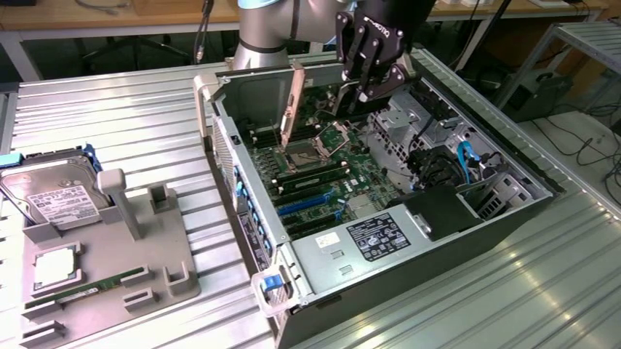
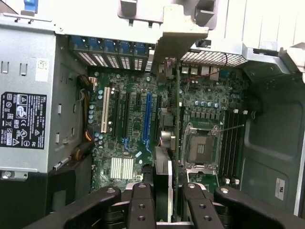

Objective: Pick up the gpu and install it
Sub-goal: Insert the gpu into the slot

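tool (image 2: 167,198) clenched on gpu (image 2: 163,164) | above motherboard (image 1: 354,182) | hard drive (image 1: 54,193) aside on tray (image 1: 170,276)

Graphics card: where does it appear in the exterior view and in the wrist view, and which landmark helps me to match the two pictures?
Exterior view: the graphics card hangs in the tool over the motherboard, its silver bracket toward the exterior view's left.
Wrist view: the graphics card is edge-on in the tool, above the same motherboard.
Shared landmark: the processor socket, close beside the graphics card in both.
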